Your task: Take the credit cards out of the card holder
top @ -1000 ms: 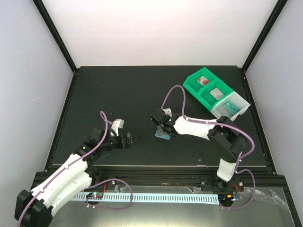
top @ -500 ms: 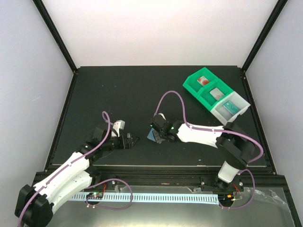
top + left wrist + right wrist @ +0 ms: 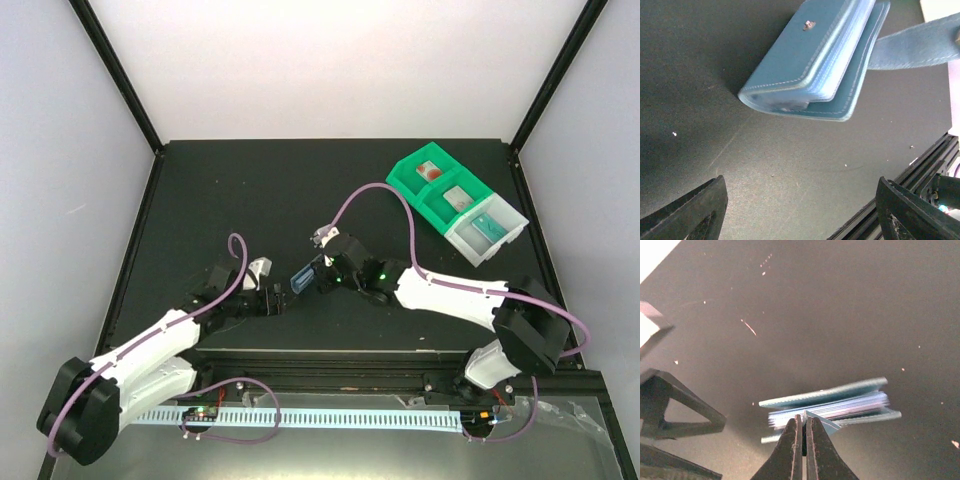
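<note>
The light blue card holder (image 3: 300, 277) hangs well above the mat at the centre front, folded, with clear sleeves showing at its edge. My right gripper (image 3: 318, 272) is shut on its blue strap tab; in the right wrist view the fingertips (image 3: 803, 416) pinch the tab below the holder (image 3: 830, 401). My left gripper (image 3: 277, 297) is open and empty just left of the holder. In the left wrist view the holder (image 3: 810, 60) sits ahead of the open gripper (image 3: 800, 215). Whether the holder has cards in it cannot be told. Credit cards lie in the bins: whitish-pink (image 3: 430, 170), another (image 3: 458, 197), teal (image 3: 487, 226).
A green compartment bin (image 3: 400, 186) and a joined clear bin (image 3: 470, 242) stand at the back right. The mat's front edge and black rail (image 3: 920, 175) run close under my left gripper. The left gripper's finger (image 3: 670, 405) shows in the right wrist view.
My right gripper has carried the card holder leftward, up to my left gripper. My left arm has lowered slightly.
</note>
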Controlling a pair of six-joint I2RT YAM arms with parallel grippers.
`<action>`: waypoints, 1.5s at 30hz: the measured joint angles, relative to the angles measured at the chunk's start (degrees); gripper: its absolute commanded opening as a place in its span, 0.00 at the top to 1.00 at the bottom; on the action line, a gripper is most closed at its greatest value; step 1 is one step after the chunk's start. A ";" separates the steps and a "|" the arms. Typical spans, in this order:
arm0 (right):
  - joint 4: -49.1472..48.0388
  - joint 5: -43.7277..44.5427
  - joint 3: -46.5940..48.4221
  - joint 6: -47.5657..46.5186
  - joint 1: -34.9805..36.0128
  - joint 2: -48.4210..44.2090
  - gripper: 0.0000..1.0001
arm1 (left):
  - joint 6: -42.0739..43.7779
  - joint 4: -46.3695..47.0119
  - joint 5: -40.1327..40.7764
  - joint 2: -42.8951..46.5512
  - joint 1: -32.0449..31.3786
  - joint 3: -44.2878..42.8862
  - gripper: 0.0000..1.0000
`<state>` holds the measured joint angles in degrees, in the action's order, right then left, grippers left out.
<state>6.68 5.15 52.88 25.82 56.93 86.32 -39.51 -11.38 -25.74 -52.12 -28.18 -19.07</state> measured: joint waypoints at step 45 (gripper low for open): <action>-9.81 -3.17 -9.64 3.50 -3.72 -7.10 0.99 | 9.99 9.62 -8.61 -22.73 1.86 -10.93 0.19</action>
<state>-3.14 1.98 43.24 29.32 53.21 79.22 -29.52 -1.76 -34.35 -74.85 -26.33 -30.00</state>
